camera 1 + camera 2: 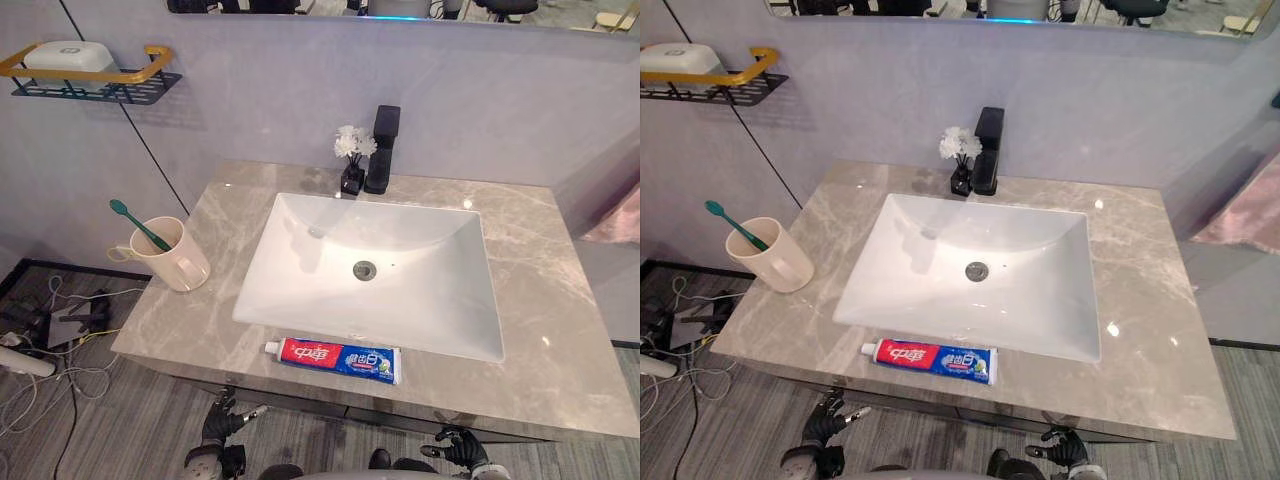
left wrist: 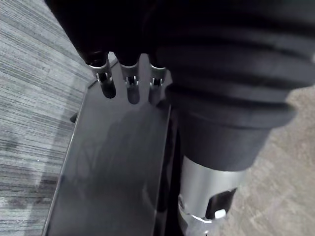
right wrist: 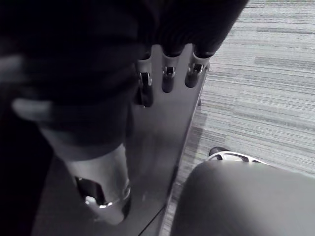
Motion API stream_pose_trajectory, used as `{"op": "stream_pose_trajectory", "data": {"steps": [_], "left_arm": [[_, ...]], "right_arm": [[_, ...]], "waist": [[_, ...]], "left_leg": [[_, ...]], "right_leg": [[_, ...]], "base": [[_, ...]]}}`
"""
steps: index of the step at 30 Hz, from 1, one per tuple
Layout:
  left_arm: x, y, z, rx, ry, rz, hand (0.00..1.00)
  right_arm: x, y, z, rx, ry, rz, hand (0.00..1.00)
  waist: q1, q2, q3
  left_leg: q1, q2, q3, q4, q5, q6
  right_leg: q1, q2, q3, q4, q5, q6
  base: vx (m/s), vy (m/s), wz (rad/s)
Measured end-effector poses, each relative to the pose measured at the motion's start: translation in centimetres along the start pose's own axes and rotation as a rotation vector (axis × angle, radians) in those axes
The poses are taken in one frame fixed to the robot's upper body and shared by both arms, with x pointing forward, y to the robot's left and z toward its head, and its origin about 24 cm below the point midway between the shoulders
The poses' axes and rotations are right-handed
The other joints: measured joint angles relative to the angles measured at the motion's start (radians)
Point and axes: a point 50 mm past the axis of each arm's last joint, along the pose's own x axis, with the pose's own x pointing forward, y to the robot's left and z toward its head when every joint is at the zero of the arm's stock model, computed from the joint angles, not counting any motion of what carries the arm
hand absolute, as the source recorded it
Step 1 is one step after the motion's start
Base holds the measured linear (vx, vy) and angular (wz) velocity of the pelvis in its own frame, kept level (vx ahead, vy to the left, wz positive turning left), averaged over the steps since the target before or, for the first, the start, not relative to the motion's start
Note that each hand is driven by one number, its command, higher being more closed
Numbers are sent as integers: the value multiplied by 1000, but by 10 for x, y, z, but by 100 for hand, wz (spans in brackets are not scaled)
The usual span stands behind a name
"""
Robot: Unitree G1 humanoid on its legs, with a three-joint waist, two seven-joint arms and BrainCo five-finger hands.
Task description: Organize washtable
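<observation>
My left robot hand [image 1: 222, 422] hangs low, under the front edge of the table [image 1: 540, 300], on the left side. Its fingers [image 2: 130, 83] are straight and loose, and they hold nothing. My right robot hand [image 1: 458, 446] hangs low on the right side, also under the front edge. Its fingers [image 3: 167, 78] are straight and loose too, with nothing in them. Past the fingers of each hand I see a dark shiny panel [image 2: 113, 162] and grey floor [image 2: 29, 98].

The table is grey stone with a white sink [image 1: 420, 240] in the middle. A red and blue toothpaste tube [image 1: 335, 360] lies flat on the table, between the sink and the front edge, with its white cap to the left. A cream cup [image 1: 172, 255] stands upright on the left side of the table, well apart from the tube. A green toothbrush [image 1: 138, 224] sits in the cup and leans to the left.

Behind the sink stands a black tap [image 1: 382, 148]. Just beside it are small white flowers [image 1: 353, 145] in a dark pot. On the wall at the far left is a shelf [image 1: 100, 88] with a white soap box [image 1: 70, 58] on it.
</observation>
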Motion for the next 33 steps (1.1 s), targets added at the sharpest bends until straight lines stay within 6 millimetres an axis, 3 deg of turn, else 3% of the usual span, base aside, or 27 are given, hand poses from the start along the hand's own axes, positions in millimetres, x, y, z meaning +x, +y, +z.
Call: {"op": "stream_pose_trajectory", "data": {"steps": [6,9,10,14,17,19,20,26,33], "left_arm": [[3,-5,2,-4,-1,-16,0],[8,-14,12,-24,-43,-31,0],[9,-13,15,-26,-53,-27,0],[5,-15,1,-33,2,-31,0],[5,-20,-4,-42,25,-44,0],[5,-20,-6,-41,38,-51,0],[8,-10,-12,-12,82,-34,0],[8,-11,-12,-11,82,-34,0],[11,-14,-10,12,87,-39,0]], "right_arm": [[5,-1,18,17,-67,-8,0],[5,-6,20,43,-80,-30,0],[5,-1,20,66,-79,-23,0],[2,2,12,88,-59,-18,0],[2,3,10,88,-48,-16,0],[3,3,5,90,-27,-15,0],[8,2,5,100,8,-17,0],[8,2,4,101,9,-18,0],[6,-8,-9,179,62,-66,0]], "waist": [[21,-21,13],[19,14,17],[23,-2,22],[20,-10,22],[19,-10,13],[19,7,11],[-5,-17,18],[-6,-16,19],[-6,-13,25]], "left_leg": [[-18,-20,-82,36,-7,3],[22,6,-98,-80,-88,8],[36,1,-81,-93,-88,4],[69,-14,-68,-118,-85,-1],[72,-19,-80,-142,-73,-19],[82,-18,-89,-161,-62,-14],[121,-22,-165,-198,-39,-10],[120,-22,-166,-201,-39,-11],[108,-32,-170,-235,-29,-8]], "right_leg": [[17,4,80,-96,76,14],[-7,46,82,-103,97,16],[-5,42,101,-103,105,15],[4,33,120,-103,115,14],[-5,34,121,-103,115,15],[-4,40,119,-103,114,13],[20,46,105,-104,106,11],[20,45,102,-104,106,11],[0,30,78,-104,102,17]], "base": [[-118,35,-35],[-165,78,-9],[-129,59,-26],[-55,51,-18],[25,40,-2],[66,26,-1],[39,12,1],[0,0,0],[5,10,4]]}}
